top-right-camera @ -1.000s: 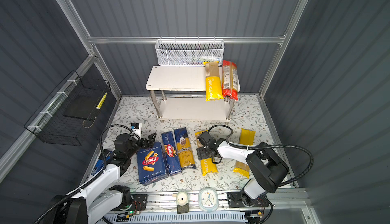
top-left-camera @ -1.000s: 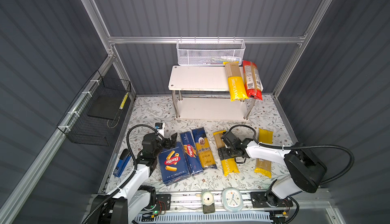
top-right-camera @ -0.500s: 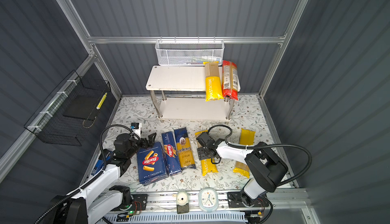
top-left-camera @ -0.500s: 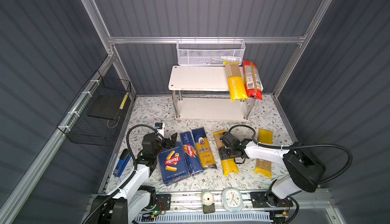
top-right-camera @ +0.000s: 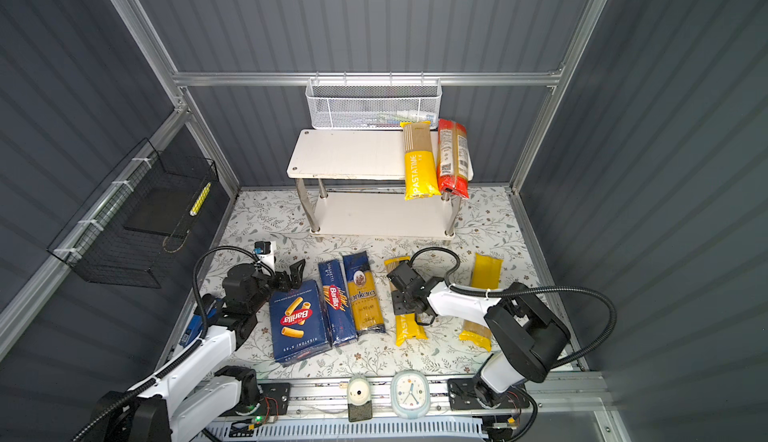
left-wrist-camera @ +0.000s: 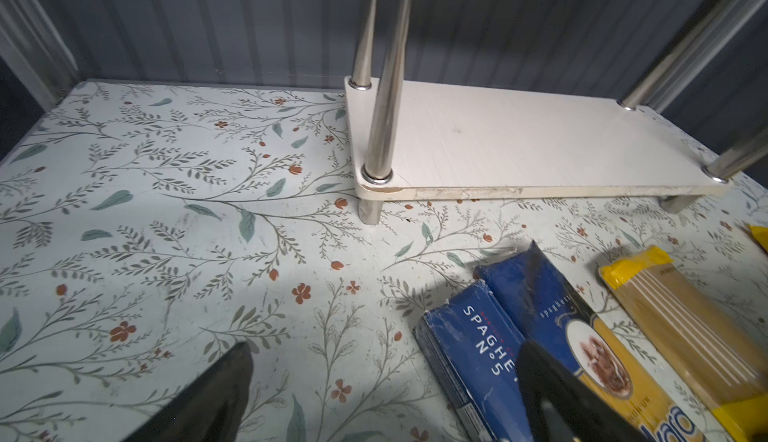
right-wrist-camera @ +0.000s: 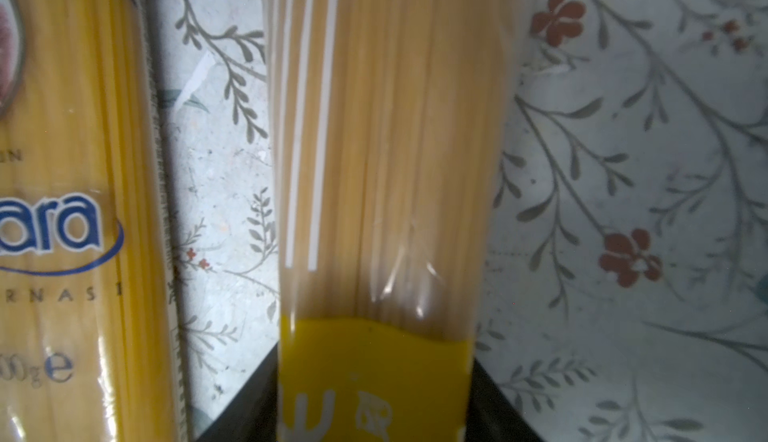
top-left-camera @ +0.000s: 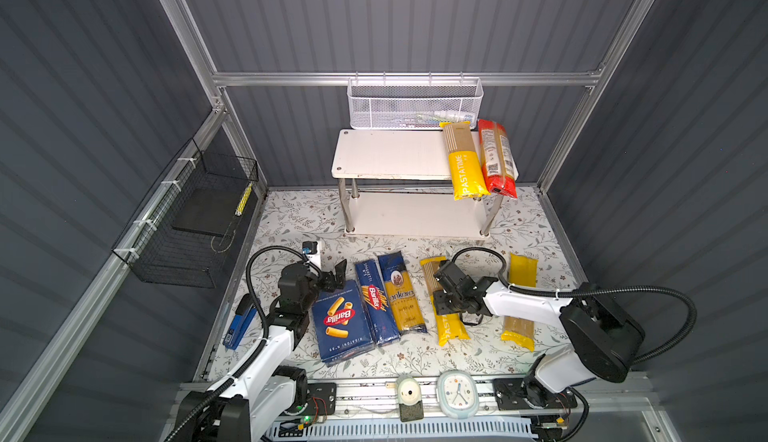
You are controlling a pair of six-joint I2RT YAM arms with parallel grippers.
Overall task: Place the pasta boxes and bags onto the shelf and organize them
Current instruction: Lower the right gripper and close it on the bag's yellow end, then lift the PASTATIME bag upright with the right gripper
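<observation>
Shelf (top-left-camera: 386, 153) of two white boards stands at the back of the floral mat (top-left-camera: 291, 227). On the right end of its top board you see a yellow PASTATIME packet (top-left-camera: 463, 161) and a red-clear packet (top-left-camera: 496, 157) touching side by side, with their near ends over the front edge. The other things lie flat on the mat in front of the shelf. From the left in both top views they are: the wide Barilla rigatoni box (top-left-camera: 340, 319), the narrow Barilla spaghetti box (top-left-camera: 376, 300) against it, the blue Ankara packet (top-left-camera: 401, 294) just beside, then a second PASTATIME packet (top-left-camera: 451, 329). Further to the right lies a yellow-clear packet (top-left-camera: 523, 271), and the right arm crosses over it. Your right gripper (top-left-camera: 448, 304) is down on the second PASTATIME packet; in the right wrist view its dark fingers (right-wrist-camera: 245, 406) press one on each long side of it. Your left gripper (top-left-camera: 334, 277) hangs at the far end of the wide Barilla rigatoni box, with its fingers (left-wrist-camera: 208, 398) spread wide and holding nothing.
</observation>
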